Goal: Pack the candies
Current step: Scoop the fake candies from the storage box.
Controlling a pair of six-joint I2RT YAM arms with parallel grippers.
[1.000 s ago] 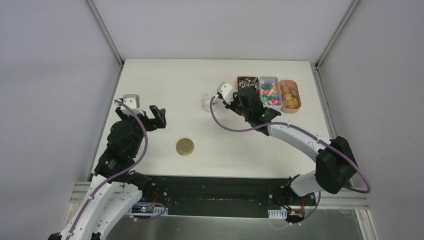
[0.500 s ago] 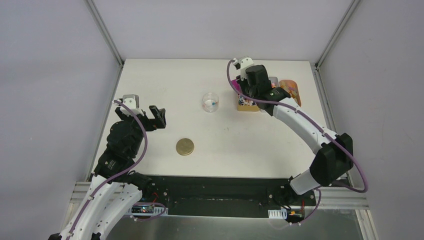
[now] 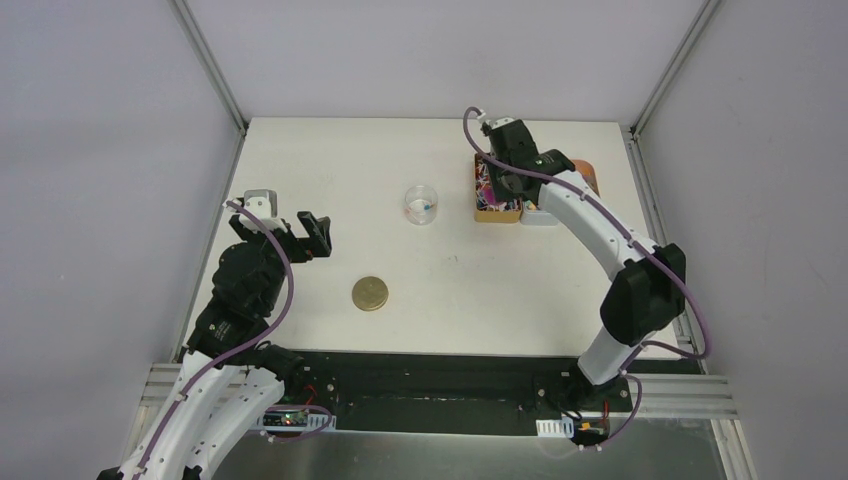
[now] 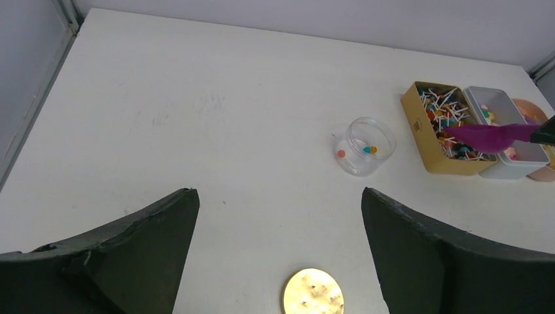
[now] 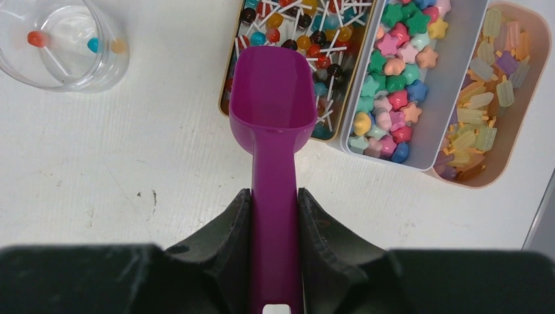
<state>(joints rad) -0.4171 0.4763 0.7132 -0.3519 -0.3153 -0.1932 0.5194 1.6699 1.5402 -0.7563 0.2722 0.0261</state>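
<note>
Top centre, right wrist view: the right gripper pinches the scoop over candies, ready to dig; left gripper gapes.

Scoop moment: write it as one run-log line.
right gripper: shut on scoop | scoop: empty, above lollipop tin | left gripper: open, empty | jar: few candies inside

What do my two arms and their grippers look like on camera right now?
The left arm and the right arm are both built of smooth white shell links joined by black joint housings. A thin purple cable loops along the outside of each. The left gripper and the right gripper have matte black, wedge-shaped fingers. No markings are readable.
</note>
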